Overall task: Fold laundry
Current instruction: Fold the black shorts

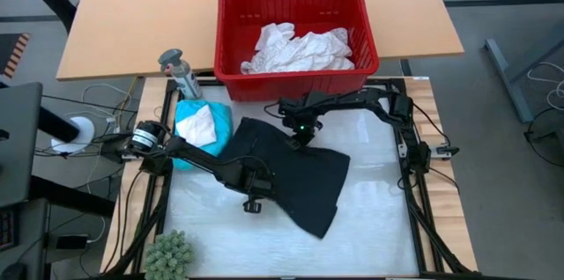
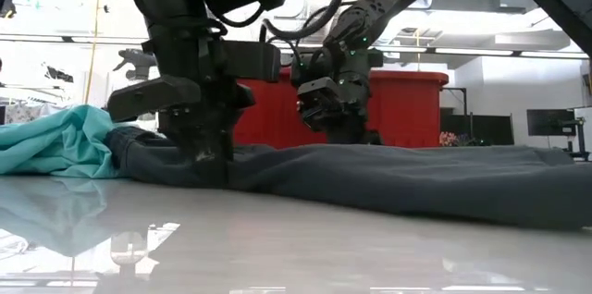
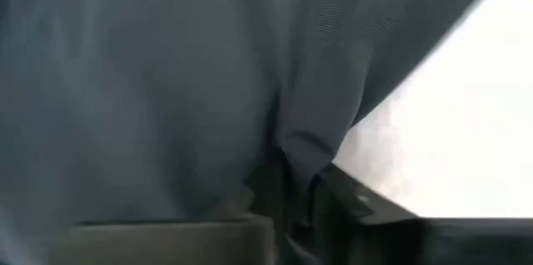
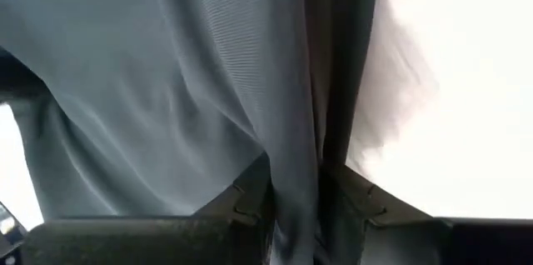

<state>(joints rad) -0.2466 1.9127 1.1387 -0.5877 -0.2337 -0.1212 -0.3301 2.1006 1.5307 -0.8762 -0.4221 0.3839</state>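
Note:
The black shorts-like garment [image 1: 291, 170] lies spread on the white table mat, in the middle. My left gripper [image 1: 256, 197] is shut on its near left edge, and in the low view this gripper [image 2: 211, 166] stands on the cloth. My right gripper [image 1: 300, 134] is part open around the garment's far edge, just in front of the red basket. A teal garment [image 1: 204, 127] with a white piece on top lies at the table's far left. More white laundry [image 1: 300, 49] lies in the basket. My left gripper pinches a raised fold of the black cloth [image 3: 293, 155] between its two fingers, at the garment's near left edge. The fingers come from above, pointing steeply down. The cloth around the hold rests on the table. My right gripper has a ridge of the black cloth [image 4: 293, 152] between its two fingers, at the garment's far edge. It comes slanting down from the far right. The rest of the garment [image 2: 416, 178] lies on the table.
A red plastic basket [image 1: 231, 38] stands beyond the mat's far edge. A grey spray bottle [image 1: 181, 73] is at the far left and a green fuzzy plant [image 1: 167, 252] at the near left corner. The mat's right and near parts [image 1: 379, 227] are bare.

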